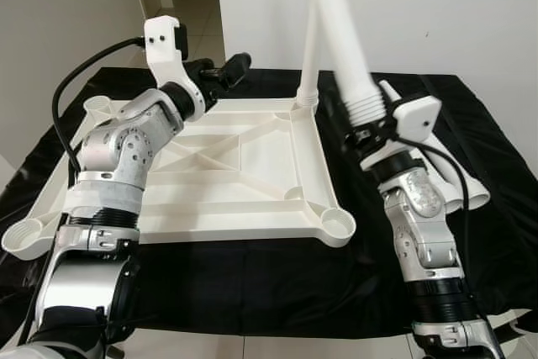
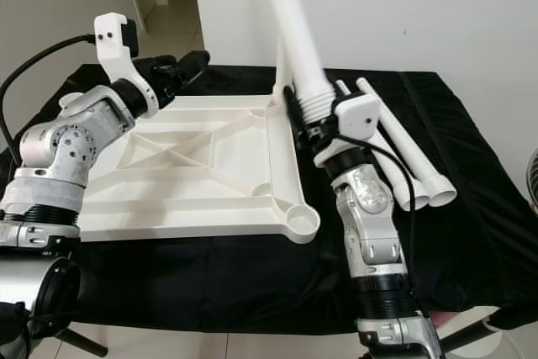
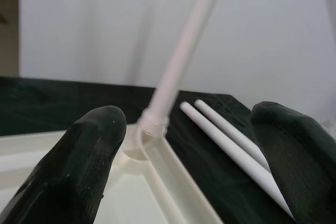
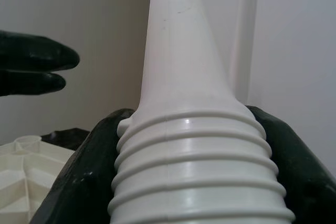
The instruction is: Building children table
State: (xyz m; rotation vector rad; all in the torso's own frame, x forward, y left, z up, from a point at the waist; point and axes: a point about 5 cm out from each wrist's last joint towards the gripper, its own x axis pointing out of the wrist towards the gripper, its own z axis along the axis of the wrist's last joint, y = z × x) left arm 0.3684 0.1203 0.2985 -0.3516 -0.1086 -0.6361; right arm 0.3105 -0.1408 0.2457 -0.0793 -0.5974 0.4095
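1. The white plastic tabletop (image 1: 227, 166) lies upside down on the black-covered table (image 1: 252, 283), its ribbed underside facing up, with round leg sockets at the corners.
2. One white leg (image 1: 309, 48) already stands in the far corner socket on the right pincer's side, rising upright against the wall.
3. The right pincer (image 2: 313, 128) is clamped on a second leg (image 2: 294, 23) at its threaded end; the black fingers (image 4: 84, 177) press against both sides of the ridged collar. This leg points up and away from the pincer, tilted, and is held above the table, just beside the tabletop's right edge and near the standing leg.
4. The left pincer (image 1: 227, 71) hovers over the far edge of the tabletop, fingers (image 3: 79, 161) apart and gripping nothing. Ahead of it sits the corner socket with the standing leg.
5. Two spare legs (image 2: 412, 157) lie side by side on the black cloth, just beyond and outboard of the right pincer, their wide ends toward the robot.
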